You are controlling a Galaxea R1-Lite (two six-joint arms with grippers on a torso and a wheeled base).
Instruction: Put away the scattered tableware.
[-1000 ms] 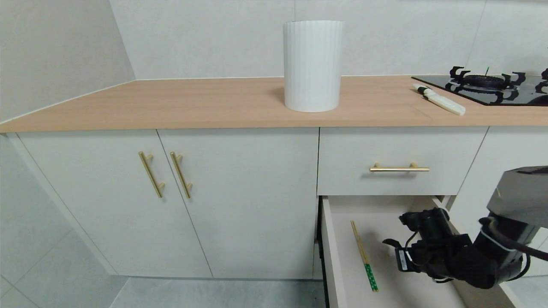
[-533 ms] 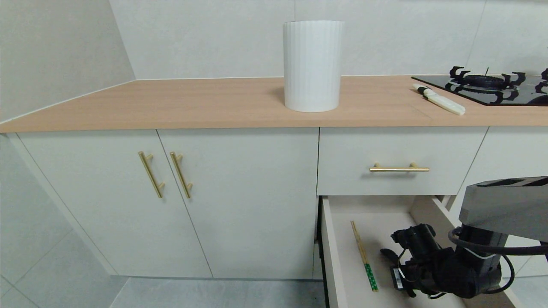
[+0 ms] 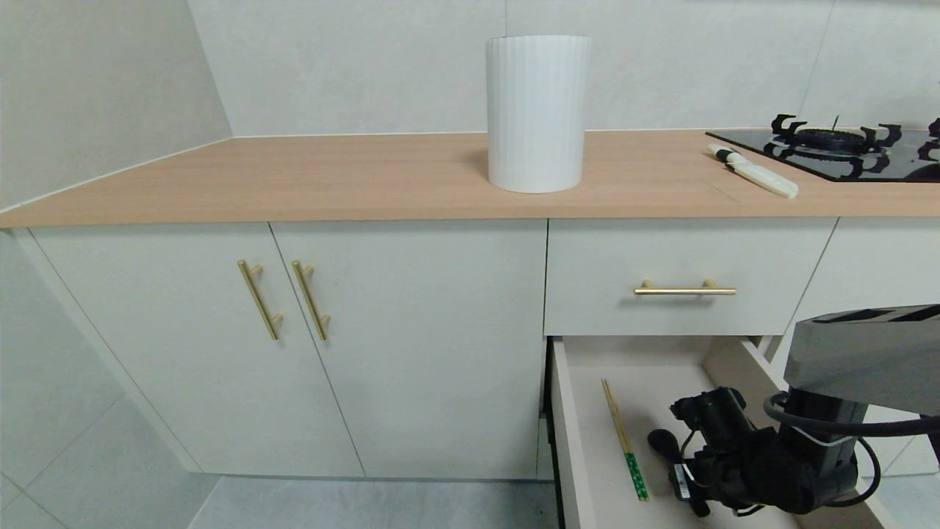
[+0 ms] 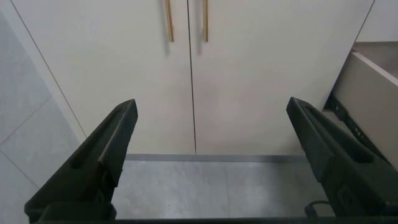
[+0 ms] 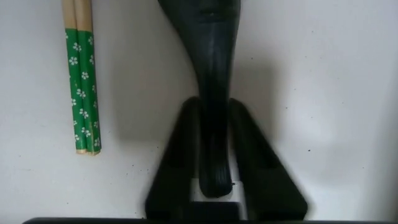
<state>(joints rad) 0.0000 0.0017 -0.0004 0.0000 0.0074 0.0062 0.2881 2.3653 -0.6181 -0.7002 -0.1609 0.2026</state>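
Black spoon (image 3: 664,443) sits low in the open drawer (image 3: 569,448) at the lower right of the head view, its handle between the opening fingers of the right gripper (image 5: 213,112). Whether it already touches the drawer floor I cannot tell. It lies just beside the green-tipped chopsticks (image 3: 623,439), apart from them. Its long axis runs roughly parallel to theirs, with the bowl pointing up the frame toward the drawer's back and the handle trailing down toward the gripper.

This looks like the set-down step for the spoon. The next move calls for parting the fingers further and rising straight out, so that neither the handle nor the chopsticks get dragged.

A white knife (image 3: 753,170) lies on the countertop at upper right, probably the next item. The left gripper (image 4: 211,109) is spread wide and holds nothing, facing the cabinet doors (image 4: 186,68).
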